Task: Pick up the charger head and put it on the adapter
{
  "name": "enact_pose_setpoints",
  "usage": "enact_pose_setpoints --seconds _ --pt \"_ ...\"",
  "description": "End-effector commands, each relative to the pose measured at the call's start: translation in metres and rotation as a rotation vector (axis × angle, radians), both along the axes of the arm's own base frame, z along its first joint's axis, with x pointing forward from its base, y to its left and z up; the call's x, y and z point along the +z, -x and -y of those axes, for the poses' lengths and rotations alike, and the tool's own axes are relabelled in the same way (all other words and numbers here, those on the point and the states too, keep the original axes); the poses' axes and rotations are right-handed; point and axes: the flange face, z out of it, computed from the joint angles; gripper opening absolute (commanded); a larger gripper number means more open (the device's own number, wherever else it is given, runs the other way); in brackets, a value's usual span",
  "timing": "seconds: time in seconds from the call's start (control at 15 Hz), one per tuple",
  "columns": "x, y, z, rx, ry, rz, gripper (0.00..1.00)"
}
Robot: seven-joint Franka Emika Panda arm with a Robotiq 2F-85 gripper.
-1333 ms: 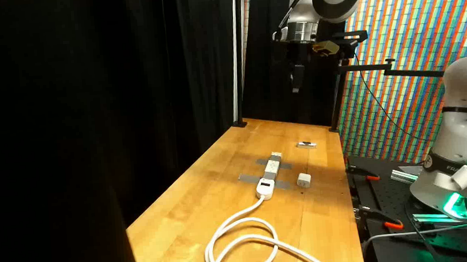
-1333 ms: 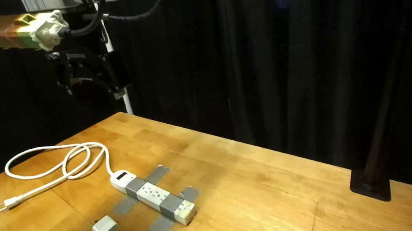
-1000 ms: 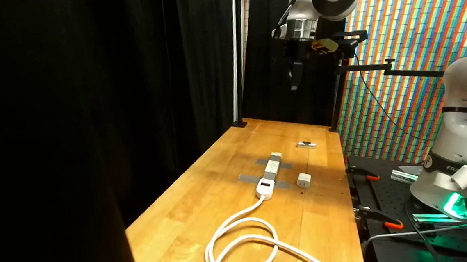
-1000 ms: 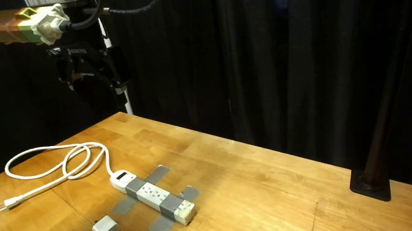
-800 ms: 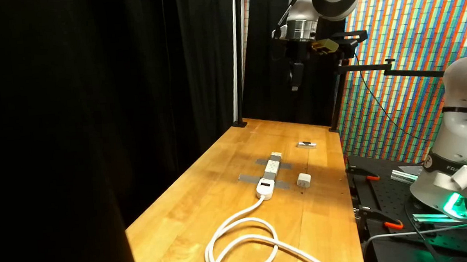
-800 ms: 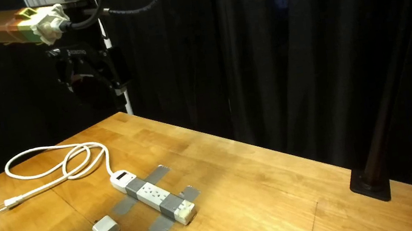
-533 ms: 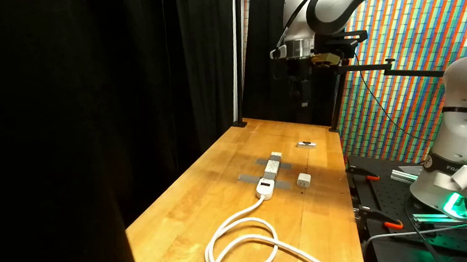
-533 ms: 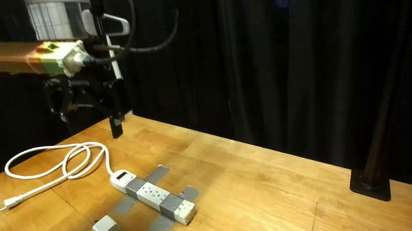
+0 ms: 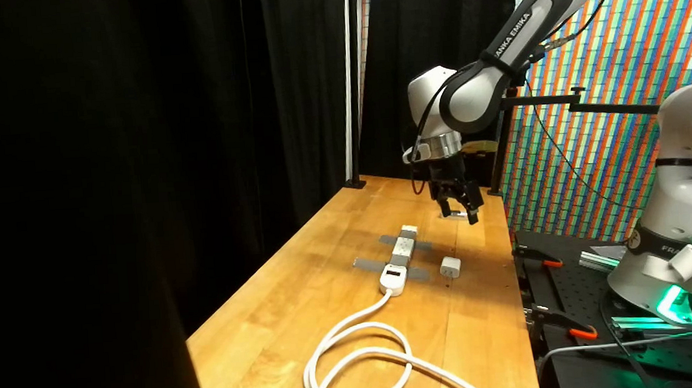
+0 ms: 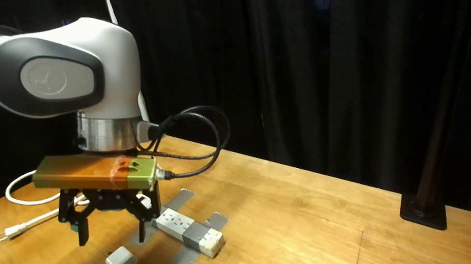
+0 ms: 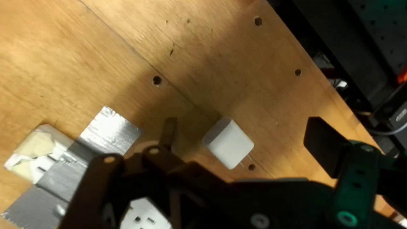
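The charger head (image 11: pixel 229 144) lies on the surface (image 10: pixel 298 215), near the adapter (image 10: pixel 175 221) but apart from it, its prongs (image 11: pixel 242 164) pointing sideways. We see the jaws in both exterior views, spread wide above the surface and holding nothing; we judge the step in hand to be the approach. In the wrist view the charger head appears between the jaws, nearer one of them and set diagonally to their line. We would centre the jaws over it, then turn them square to the two sides flanking the prongs, descend straight and squeeze gently: an oblique pinch could spin the small block or catch the prongs.
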Motion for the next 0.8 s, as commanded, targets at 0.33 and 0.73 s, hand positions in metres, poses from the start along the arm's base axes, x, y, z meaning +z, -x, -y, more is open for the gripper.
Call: enact_pose_setpoints --seconds 0.33,0.73 --pt "-0.053 0.025 0.023 0.431 -0.118 0.073 1.0" --pt "-0.082 0.015 -0.004 0.736 -0.172 0.105 1.0"
